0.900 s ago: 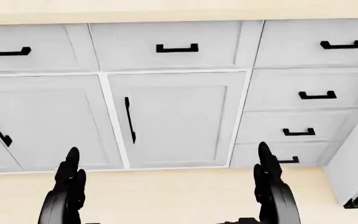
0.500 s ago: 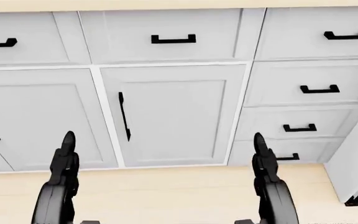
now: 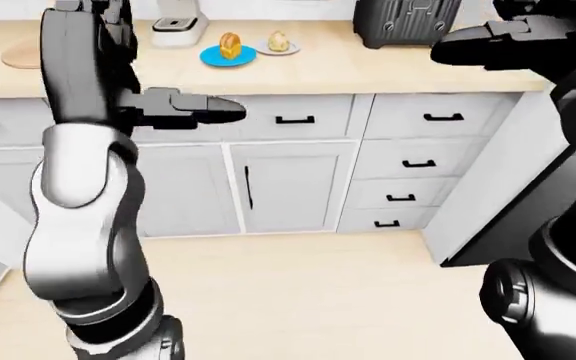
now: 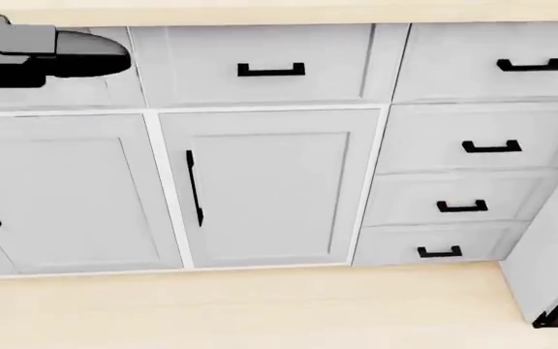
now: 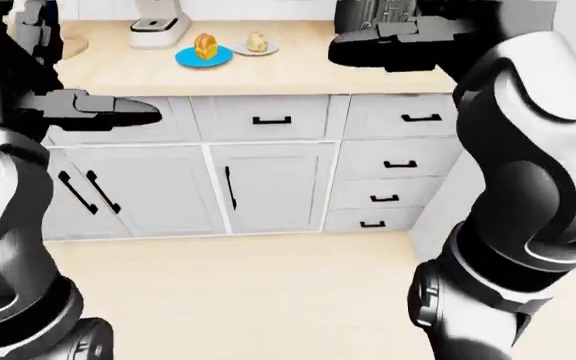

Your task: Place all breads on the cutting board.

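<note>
Golden bread: on round blue plate (image 3: 227, 55), pale wood counter (image 3: 308, 71) top
Pale bread roll (image 3: 278, 40): small saucer beside it
Left hand (image 3: 183, 109): raised, fingers extended, empty
Right hand (image 5: 388, 45): raised, released

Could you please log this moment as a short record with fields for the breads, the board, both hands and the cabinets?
breads: one bread on a blue plate, another bread on a pale plate to its right, both on the counter
cutting board: round tan board at the counter's left edge in the left-eye view, bare where visible
left hand: raised, holding nothing
right hand: raised, holding nothing
cabinets: white, all shut
other: dark toaster, white appliance
</note>
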Robot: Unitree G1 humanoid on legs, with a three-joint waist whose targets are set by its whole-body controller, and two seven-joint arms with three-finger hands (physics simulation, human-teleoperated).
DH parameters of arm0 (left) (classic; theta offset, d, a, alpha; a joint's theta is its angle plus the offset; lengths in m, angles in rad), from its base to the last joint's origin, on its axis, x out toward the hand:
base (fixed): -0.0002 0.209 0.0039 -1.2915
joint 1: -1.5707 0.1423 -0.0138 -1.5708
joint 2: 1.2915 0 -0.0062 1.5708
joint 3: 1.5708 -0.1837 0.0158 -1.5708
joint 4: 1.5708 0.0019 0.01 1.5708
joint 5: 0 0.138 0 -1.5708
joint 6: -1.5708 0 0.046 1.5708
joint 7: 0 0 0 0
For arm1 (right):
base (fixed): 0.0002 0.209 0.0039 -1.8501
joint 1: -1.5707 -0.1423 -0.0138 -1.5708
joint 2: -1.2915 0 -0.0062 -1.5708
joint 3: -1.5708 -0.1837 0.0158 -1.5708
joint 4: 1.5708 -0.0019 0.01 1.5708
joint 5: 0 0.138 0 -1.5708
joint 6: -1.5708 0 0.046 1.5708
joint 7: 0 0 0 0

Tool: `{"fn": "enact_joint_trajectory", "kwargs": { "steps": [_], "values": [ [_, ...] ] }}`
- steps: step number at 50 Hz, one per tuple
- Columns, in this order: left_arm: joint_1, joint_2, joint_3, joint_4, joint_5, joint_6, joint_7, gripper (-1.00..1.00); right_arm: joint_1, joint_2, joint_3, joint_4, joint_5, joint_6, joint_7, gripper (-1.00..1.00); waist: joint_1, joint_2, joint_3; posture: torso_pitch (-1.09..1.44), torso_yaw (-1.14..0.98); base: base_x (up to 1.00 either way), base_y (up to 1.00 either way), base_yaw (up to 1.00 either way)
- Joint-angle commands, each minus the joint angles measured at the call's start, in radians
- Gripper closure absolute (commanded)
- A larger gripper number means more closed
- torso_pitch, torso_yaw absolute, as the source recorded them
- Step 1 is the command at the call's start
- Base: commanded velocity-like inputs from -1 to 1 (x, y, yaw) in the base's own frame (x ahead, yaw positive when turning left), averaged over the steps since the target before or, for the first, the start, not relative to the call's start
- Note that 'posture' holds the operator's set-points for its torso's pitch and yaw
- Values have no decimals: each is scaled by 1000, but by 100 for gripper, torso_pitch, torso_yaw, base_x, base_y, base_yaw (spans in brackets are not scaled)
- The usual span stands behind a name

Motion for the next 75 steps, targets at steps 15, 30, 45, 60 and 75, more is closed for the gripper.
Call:
{"fn": "enact_joint_trajectory", "kwargs": {
  "steps": [15, 30, 45, 60, 75],
  "values": [
    [-396, 295, 131, -252, -293, 525, 136, -100, 6, -71, 30, -101, 151, -87, -134, -100, 11, 7, -8, 0, 0, 0, 0, 0],
    [-403, 310, 85, -108, -276, 341, 178, -100, 14, -55, 80, 82, 35, -369, 20, -100, 0, 12, -14, 0, 0, 0, 0, 0],
    [-403, 372, 88, -114, -324, 338, 178, -100, 42, -12, 101, 42, 9, -343, 64, -100, 5, 4, 1, 0, 0, 17, 0, 0],
    [-385, 368, 63, -123, -228, 346, 116, -100, 31, -10, 74, 12, 44, -310, 71, -100, -3, 83, -7, 0, 0, 43, 0, 0],
    [-424, 349, 15, -131, -140, 368, 72, -100, 17, 2, 100, -20, 13, -292, 61, -100, 15, -35, -8, 0, 0, 39, 0, 0]
  ]
}}
